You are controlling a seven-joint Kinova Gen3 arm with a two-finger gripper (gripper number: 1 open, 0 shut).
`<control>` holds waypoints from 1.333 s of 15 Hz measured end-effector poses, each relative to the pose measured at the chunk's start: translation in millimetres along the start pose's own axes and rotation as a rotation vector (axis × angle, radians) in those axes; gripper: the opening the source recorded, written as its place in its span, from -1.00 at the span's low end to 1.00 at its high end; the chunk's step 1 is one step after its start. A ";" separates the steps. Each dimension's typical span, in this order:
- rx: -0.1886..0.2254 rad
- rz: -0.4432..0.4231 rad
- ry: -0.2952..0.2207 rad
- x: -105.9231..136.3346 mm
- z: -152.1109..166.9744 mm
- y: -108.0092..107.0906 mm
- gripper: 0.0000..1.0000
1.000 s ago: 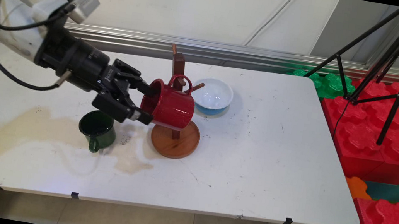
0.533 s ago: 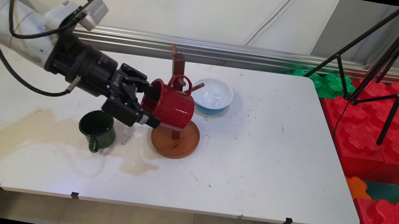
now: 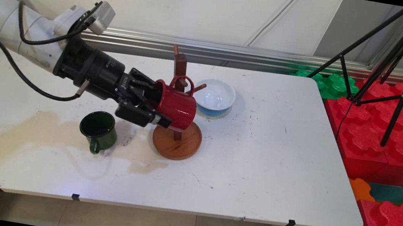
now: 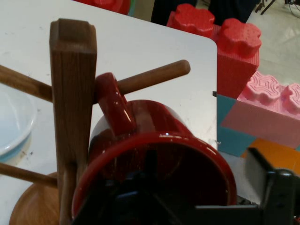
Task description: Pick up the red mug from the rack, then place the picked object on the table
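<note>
Red mug (image 3: 176, 103) in gripper (image 3: 161, 103), on rack peg (image 4: 150, 78)

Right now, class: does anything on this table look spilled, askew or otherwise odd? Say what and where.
Yes. A tan dried stain spreads across the table's near left part, around the green mug. The red mug lies tipped on its side, its handle hooked over a peg of the wooden mug tree, with the gripper at its rim.
</note>
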 end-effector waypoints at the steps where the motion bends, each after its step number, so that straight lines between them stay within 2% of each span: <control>1: 0.001 0.000 0.002 -0.1 1.1 0.1 -1.00; 14: 0.018 0.004 0.004 -2.6 3.9 -3.5 -1.00; 20: -0.005 0.010 0.006 -0.1 0.0 2.4 -1.00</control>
